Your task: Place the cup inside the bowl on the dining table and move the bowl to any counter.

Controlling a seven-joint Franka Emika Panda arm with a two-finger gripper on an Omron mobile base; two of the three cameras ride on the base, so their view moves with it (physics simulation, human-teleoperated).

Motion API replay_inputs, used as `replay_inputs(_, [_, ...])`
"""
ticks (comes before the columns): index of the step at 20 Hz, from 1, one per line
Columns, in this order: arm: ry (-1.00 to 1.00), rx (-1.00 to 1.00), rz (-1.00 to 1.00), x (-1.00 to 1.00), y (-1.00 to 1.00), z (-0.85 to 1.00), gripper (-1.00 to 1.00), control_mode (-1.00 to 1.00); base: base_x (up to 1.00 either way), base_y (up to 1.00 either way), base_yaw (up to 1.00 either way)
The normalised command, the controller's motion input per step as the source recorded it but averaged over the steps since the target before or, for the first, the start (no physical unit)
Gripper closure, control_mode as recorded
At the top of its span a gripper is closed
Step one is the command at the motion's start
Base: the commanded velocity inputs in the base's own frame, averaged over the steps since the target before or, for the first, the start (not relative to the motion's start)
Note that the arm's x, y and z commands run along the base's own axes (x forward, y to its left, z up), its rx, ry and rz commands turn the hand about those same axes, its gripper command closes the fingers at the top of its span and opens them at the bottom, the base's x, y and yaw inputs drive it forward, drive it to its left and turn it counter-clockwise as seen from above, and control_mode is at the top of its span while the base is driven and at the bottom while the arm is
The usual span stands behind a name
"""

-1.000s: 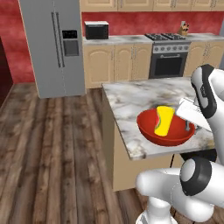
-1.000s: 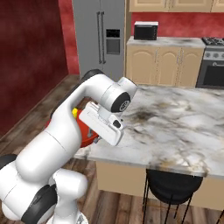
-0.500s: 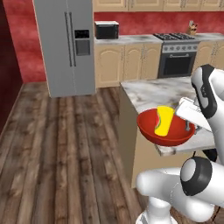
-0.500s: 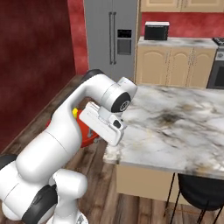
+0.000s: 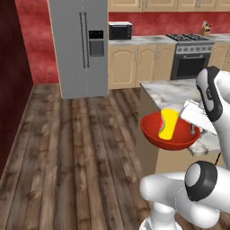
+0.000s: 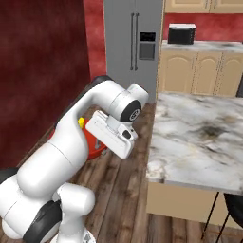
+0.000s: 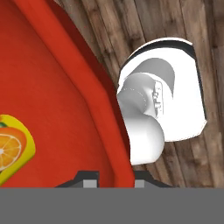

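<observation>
Carrying the wide glossy red bowl (image 5: 171, 131) w/ small yellow cup (image 5: 168, 123) inside — fingers (image 7: 89, 178) clamped on its rim, off the marble tabletop (image 5: 179, 92) edge; counter (image 5: 139, 41) lies well ahead.

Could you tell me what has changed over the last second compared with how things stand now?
The base has driven, so both base views have shifted. The bowl, earlier over the dining table, now hangs past its edge above the wooden floor. Unchanged: the end effector stays clamped on the bowl's rim, and the cup still lies inside.
</observation>
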Motion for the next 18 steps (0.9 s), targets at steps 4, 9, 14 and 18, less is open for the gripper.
replay_inputs(4, [0.00, 0.00, 0.00, 0.00, 0.00, 0.00, 1.00, 1.00, 0.00, 0.55, 0.01])
replay_inputs(9, [0.00, 0.00, 0.00, 0.00, 0.00, 0.00, 1.00, 1.00, 0.00, 0.51, 0.02])
replay_inputs(14, [0.00, 0.00, 0.00, 0.00, 0.00, 0.00, 1.00, 1.00, 0.04, 0.58, 0.01])
replay_inputs(18, [0.00, 0.00, 0.00, 0.00, 0.00, 0.00, 1.00, 1.00, 0.14, 0.61, 0.01])
